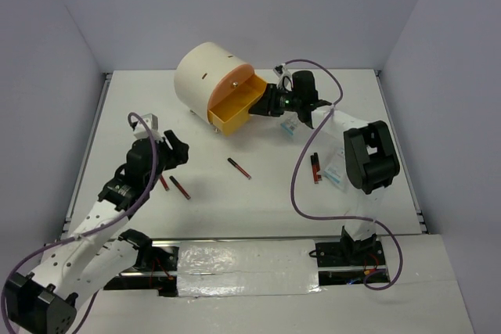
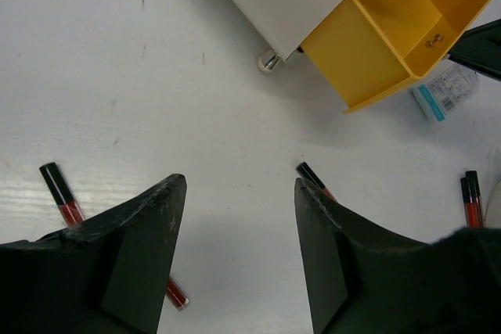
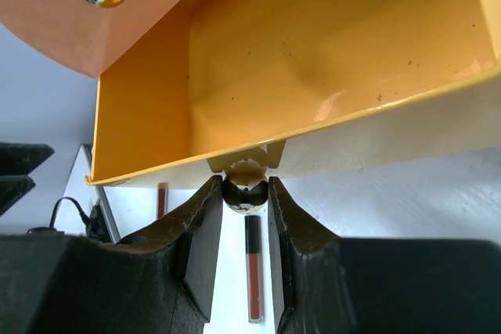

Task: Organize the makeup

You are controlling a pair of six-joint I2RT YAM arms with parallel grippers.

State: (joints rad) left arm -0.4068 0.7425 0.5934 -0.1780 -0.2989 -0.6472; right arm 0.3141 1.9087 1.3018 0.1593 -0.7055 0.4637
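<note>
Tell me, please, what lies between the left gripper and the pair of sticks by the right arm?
One black-and-red stick, lying alone between the left gripper and the paired sticks; the top view shows it.

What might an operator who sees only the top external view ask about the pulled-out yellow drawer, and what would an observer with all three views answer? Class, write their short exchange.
Operator: Does the right gripper actually have hold of the drawer?
Observer: Yes. The right wrist view shows the right gripper shut on the round metal knob at the front of the yellow drawer.
Operator: Is the drawer one undivided bin?
Observer: Yes. The right wrist view shows no divider that splits it into compartments.
</note>
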